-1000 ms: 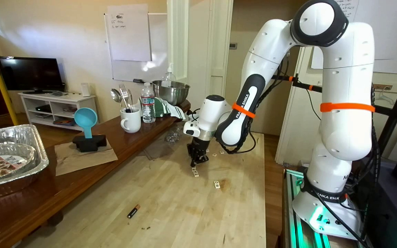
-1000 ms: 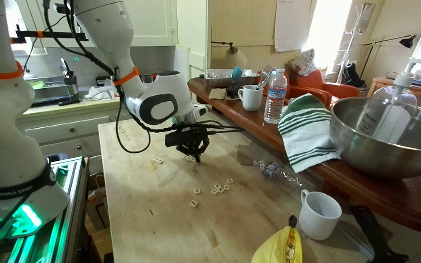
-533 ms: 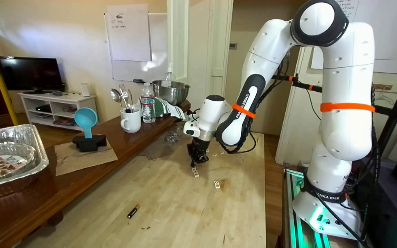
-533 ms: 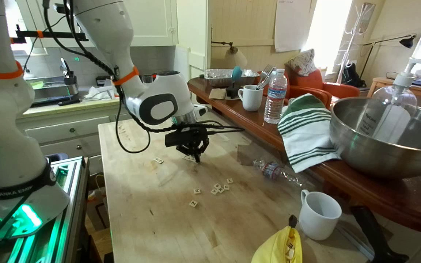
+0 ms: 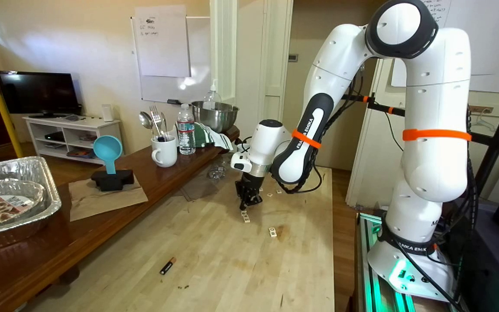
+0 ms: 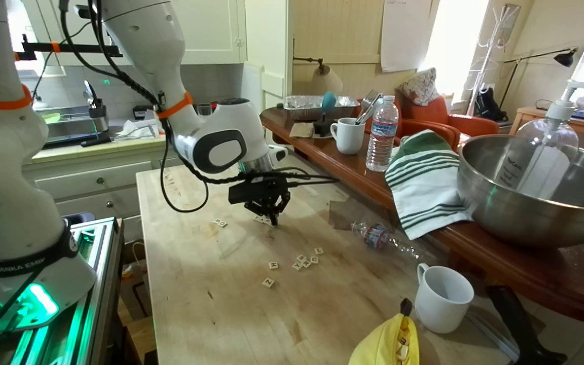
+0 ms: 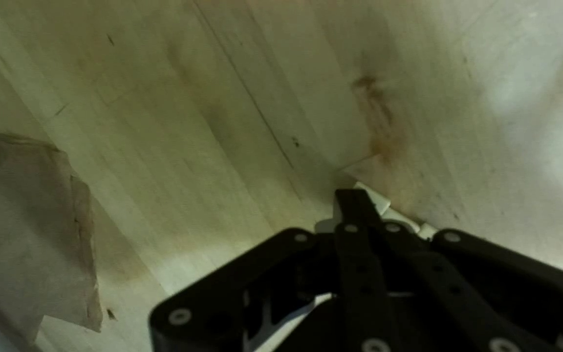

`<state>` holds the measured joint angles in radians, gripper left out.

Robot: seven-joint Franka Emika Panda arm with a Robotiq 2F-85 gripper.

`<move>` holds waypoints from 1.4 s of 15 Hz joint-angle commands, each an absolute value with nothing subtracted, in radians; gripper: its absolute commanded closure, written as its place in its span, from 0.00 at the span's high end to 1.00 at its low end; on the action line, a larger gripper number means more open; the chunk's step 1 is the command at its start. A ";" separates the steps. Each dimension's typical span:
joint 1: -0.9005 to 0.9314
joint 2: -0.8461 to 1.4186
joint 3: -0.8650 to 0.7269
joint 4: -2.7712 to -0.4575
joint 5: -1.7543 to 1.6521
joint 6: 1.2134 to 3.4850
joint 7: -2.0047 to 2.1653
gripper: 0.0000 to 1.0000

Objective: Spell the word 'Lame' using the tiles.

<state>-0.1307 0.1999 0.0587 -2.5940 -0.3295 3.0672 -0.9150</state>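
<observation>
Holding end effector point(image 6: 274, 221) pressed together right at one end of short row of letter tiles point(image 5: 245, 217) on counter point(image 5: 215, 255), probably straightening it up, ideally by nudging lightly and square-on to avoid skewing neighbouring tiles.

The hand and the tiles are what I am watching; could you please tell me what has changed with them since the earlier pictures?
Nothing has visibly changed in the exterior views: nothing moved, was taken hold of or let go. The shut hand stays lowered at the short row of tiles; the pair of tiles nearby, the battery and the yellow pouch stayed put.
</observation>
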 commanded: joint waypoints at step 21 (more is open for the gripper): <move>-0.114 0.101 0.127 -2.611 -0.101 2.892 -0.778 0.27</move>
<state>-0.1219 0.1464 0.1126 -2.5978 -0.1701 2.9731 -0.8026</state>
